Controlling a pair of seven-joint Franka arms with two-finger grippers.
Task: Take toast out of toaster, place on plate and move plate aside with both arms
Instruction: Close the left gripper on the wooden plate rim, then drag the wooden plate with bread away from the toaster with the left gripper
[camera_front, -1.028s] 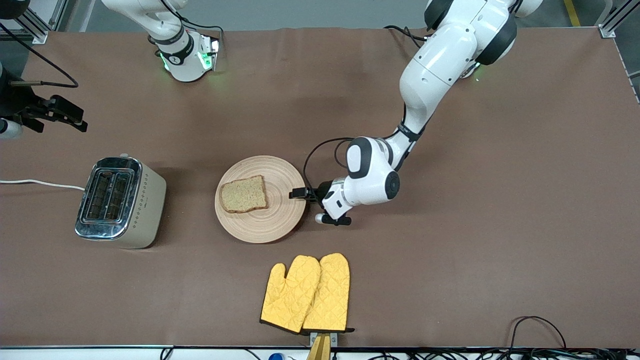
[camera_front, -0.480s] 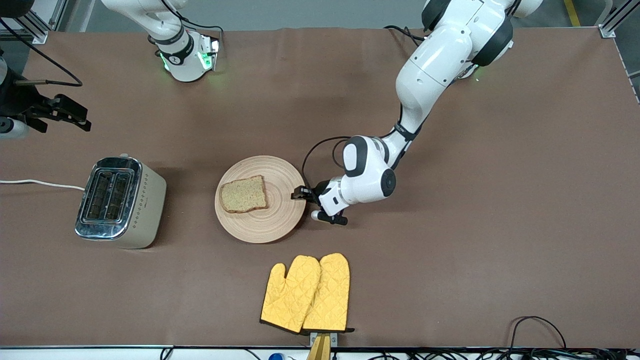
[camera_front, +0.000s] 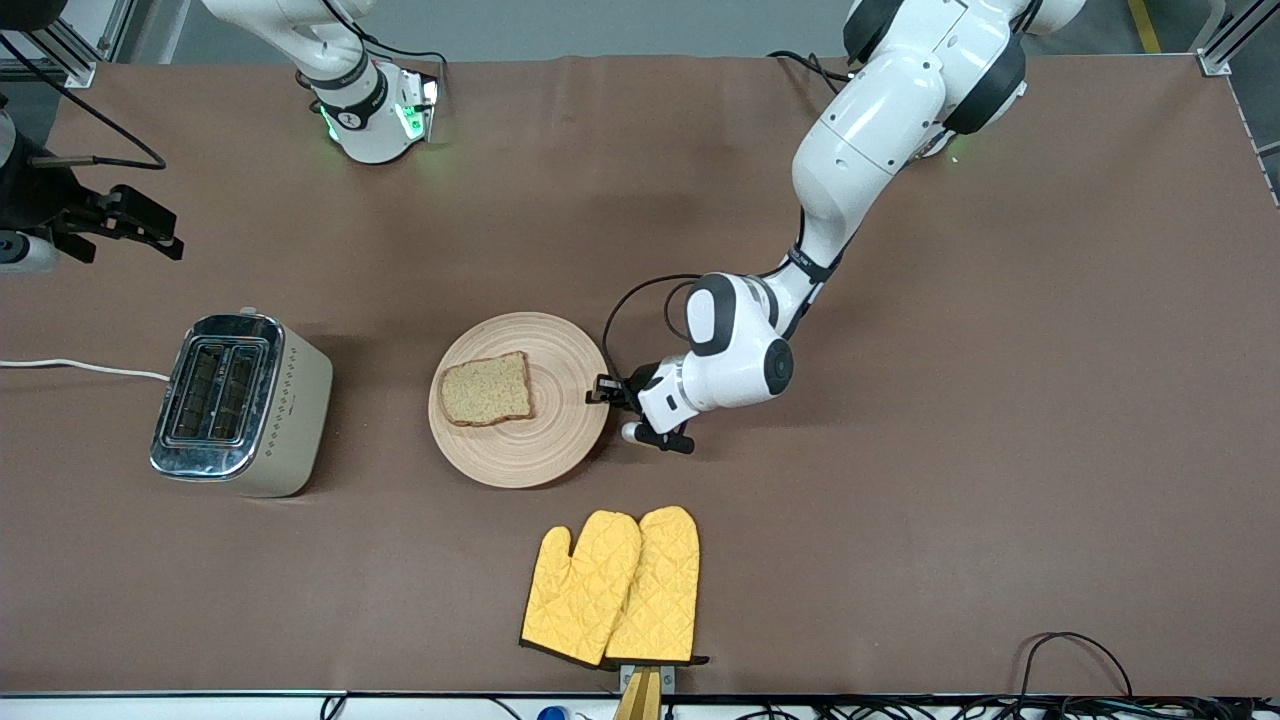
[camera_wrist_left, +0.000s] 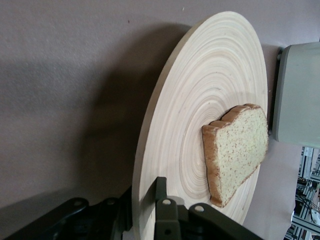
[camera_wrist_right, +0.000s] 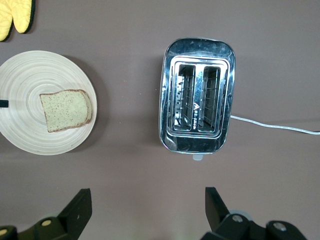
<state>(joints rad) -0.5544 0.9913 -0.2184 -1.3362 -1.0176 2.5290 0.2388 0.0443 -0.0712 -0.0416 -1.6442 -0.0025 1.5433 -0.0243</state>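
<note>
The round wooden plate (camera_front: 530, 450) lies in the middle of the table with the toast (camera_front: 487, 388) flat on it. My left gripper (camera_front: 600, 388) is shut on the plate's rim at the side toward the left arm's end. In the left wrist view one finger (camera_wrist_left: 161, 186) lies on top of the plate (camera_wrist_left: 200, 100) and the other sits under the rim, with the toast (camera_wrist_left: 237, 150) past them. My right gripper (camera_front: 150, 228) hangs open and empty over the right arm's end of the table. From there its wrist view shows the plate (camera_wrist_right: 30, 135) and the toast (camera_wrist_right: 65, 110) below.
A steel two-slot toaster (camera_front: 240, 400) stands toward the right arm's end, its white cord (camera_front: 80, 367) running off the table. It also shows as the toaster (camera_wrist_right: 197, 107) in the right wrist view. Two yellow oven mitts (camera_front: 615, 585) lie nearer the front camera than the plate.
The left gripper has closed from open onto the plate's rim after edging slightly toward the plate. The right gripper has hardly moved and stays open.
</note>
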